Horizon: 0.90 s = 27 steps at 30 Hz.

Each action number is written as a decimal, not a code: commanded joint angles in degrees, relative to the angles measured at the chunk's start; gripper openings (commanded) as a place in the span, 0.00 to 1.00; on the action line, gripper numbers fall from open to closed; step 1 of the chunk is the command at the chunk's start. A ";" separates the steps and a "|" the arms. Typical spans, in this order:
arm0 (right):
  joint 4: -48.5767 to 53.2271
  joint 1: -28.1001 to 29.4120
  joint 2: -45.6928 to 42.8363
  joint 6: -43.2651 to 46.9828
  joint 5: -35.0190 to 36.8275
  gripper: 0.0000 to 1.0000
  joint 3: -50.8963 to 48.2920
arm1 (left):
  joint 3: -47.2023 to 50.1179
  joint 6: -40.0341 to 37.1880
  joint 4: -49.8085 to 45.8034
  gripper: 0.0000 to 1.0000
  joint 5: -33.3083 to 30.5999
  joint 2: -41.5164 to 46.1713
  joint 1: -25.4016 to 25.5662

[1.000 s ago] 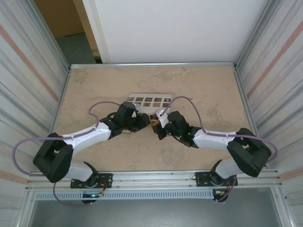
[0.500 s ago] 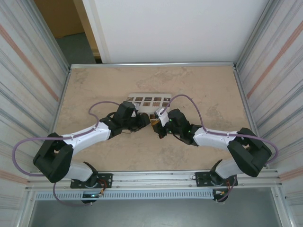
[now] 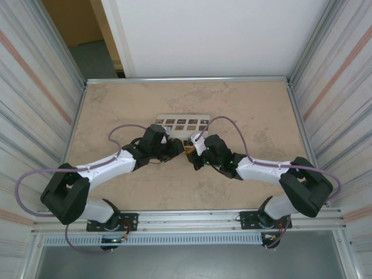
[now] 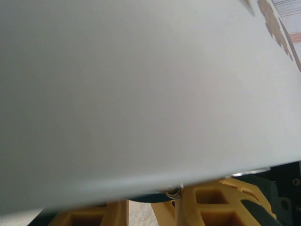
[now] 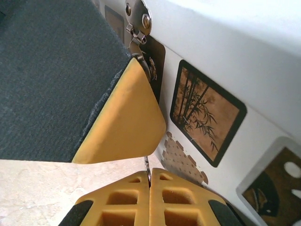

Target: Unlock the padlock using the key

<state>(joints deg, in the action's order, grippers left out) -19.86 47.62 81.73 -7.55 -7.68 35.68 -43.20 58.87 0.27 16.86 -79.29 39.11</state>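
padlock (image 4: 146, 198): one; a teal sliver between the fingers of the left gripper (image 3: 175, 150), at the edge of the box (image 3: 181, 121); most of it is hidden.
key (image 5: 146, 165): one; a thin metal blade sticking out of the right gripper (image 5: 149, 178).
left gripper: jaws part-way apart, clamped on the padlock.
right gripper: jaws together, pinching the key.
grippers: two, tip to tip just in front of the box.
box: one; white with brown squares, mid-table (image 3: 250, 110).
left wrist view: silver ring (image 4: 174, 192) beside the padlock.
right wrist view: silver latch (image 5: 137, 16) on the box.
top view: padlock too small to make out.
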 commanded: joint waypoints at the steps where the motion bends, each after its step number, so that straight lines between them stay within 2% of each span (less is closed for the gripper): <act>1: -9.06 0.46 -0.69 2.79 3.73 0.00 2.86 | 0.03 0.62 1.69 0.09 3.45 1.76 0.87; 8: -8.93 0.48 0.02 4.45 3.17 0.00 3.35 | 0.08 0.71 1.28 0.09 3.48 2.29 0.70; 17: -10.64 0.02 -0.42 -0.11 -4.06 0.00 3.08 | 0.26 1.25 1.74 0.09 3.72 2.29 0.70; 27: -12.93 0.55 0.09 -0.03 -3.13 0.00 5.81 | 0.30 1.29 1.65 0.10 3.77 2.16 0.71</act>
<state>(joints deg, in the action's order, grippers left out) -21.45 47.51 82.17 -7.03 -8.62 36.01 -43.20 60.12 0.19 16.45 -78.41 38.81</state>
